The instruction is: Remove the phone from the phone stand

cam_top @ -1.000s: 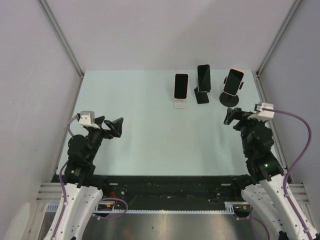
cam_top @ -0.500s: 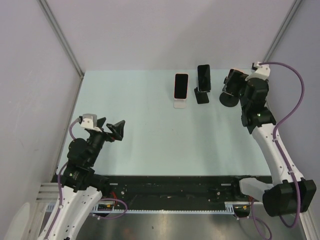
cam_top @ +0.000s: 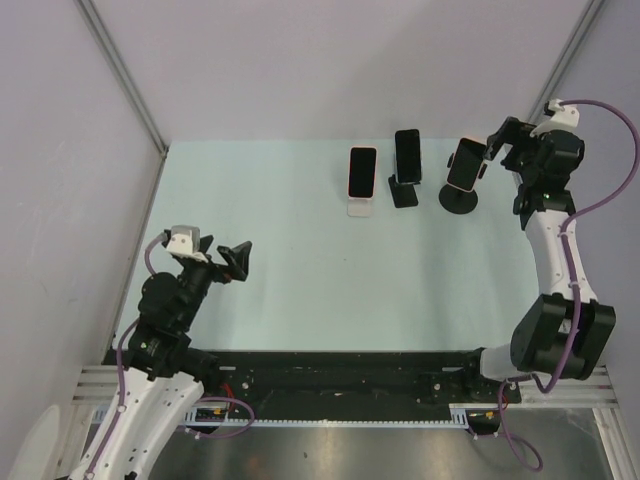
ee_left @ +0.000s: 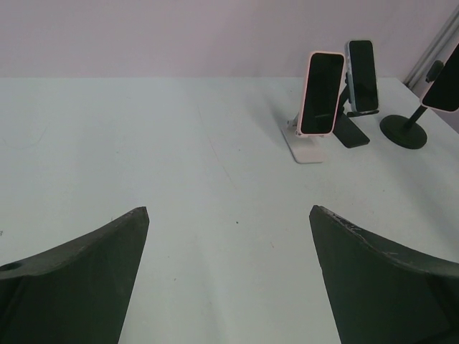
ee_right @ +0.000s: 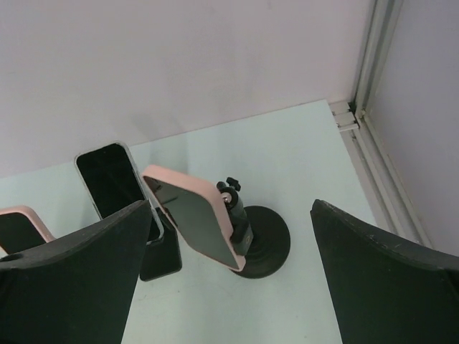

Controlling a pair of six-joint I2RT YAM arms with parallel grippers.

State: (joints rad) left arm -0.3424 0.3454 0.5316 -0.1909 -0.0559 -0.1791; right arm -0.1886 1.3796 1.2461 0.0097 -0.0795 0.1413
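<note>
Moved: right arm has swung from near its base out to the far right corner, and its gripper now hangs high in front and to the right of the right-hand stand; left arm barely shifted.
Right fingers: spread wide, holding nothing; both dark pads frame the target in the wrist view.
Left gripper: fingers spread wide, empty, parked near its base, well apart from all stands.
Phone: pink case, dark screen, tilted back on a black stand with a round base, far right of the surface.
Other items: pink phone on a white stand and dark phone on a black stand, to the left in the same row.
Stage: approach, judged; no contact yet.
Risk, tipping: pulling sideways instead of lifting off the cradle could drag or topple the stand.
Risk, slip: fingers closing on the smooth tilted edges off-centre may let the phone slide out.
Risk, collision: a low descent could strike the stand's neck, or nudge the dark phone just beside.
</note>
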